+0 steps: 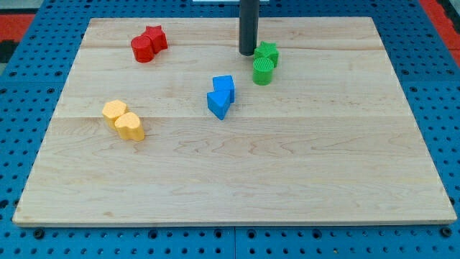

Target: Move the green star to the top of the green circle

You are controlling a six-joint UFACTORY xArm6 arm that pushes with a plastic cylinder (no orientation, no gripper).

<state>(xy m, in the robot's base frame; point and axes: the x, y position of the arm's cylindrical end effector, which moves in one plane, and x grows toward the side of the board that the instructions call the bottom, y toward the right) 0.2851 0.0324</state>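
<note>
The green star (pixel 268 52) lies near the top middle of the wooden board (pixel 287 180). The green circle (pixel 262 71) sits just below it, touching it. My tip (pixel 248 52) is at the end of the dark rod, right beside the green star's left side, at about the star's height in the view. The rod rises out of the view's top.
A red star (pixel 155 38) and a red circle-like block (pixel 141 50) sit together at the top left. A blue cube (pixel 224 86) and a blue triangle (pixel 218 104) touch at the centre. Two yellow blocks (pixel 114 111) (pixel 130 126) lie at the left. Blue pegboard surrounds the board.
</note>
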